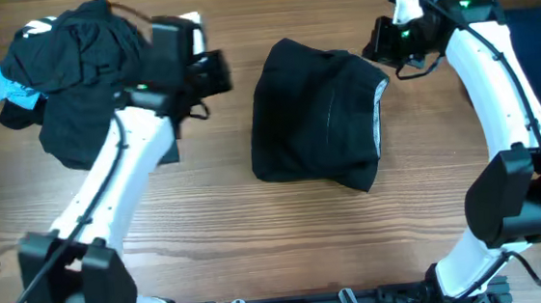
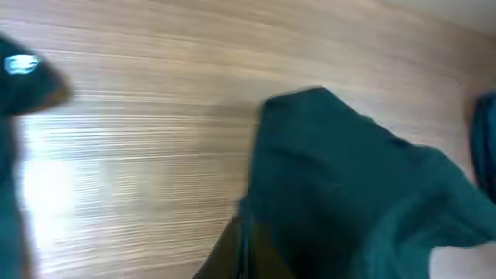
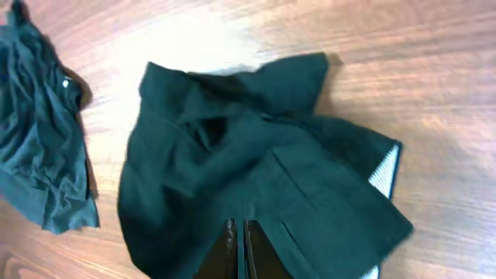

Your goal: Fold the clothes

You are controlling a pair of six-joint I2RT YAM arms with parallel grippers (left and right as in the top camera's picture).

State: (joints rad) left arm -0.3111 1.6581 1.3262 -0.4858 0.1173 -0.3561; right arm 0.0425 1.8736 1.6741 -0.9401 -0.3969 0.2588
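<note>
1. Your right fingers (image 3: 229,256) are pressed together and pinch nothing. They hang just off the far right corner of the black shorts (image 1: 312,119).
2. Your left fingers (image 2: 221,260) are pressed together too. As far as the blurred wrist view shows, they are empty, between the shorts and the pile (image 1: 75,65).
3. The shorts lie rumpled in the middle of the counter (image 1: 257,230), with the whitish waistband (image 1: 381,114) showing along their right edge.
4. Expect light, limp cloth: it should sag from any 1 pinch, drag on the wood and hold no crease by itself.
5. Take the waistband at its 2 corners, 1 per arm. That doubled hem looks like the firmest hold.
6. The pile sits at the far left, a light-blue piece (image 1: 9,87) tucked at its edge. It looks tangled, so lifting 1 garment may pull its neighbours along.
</note>
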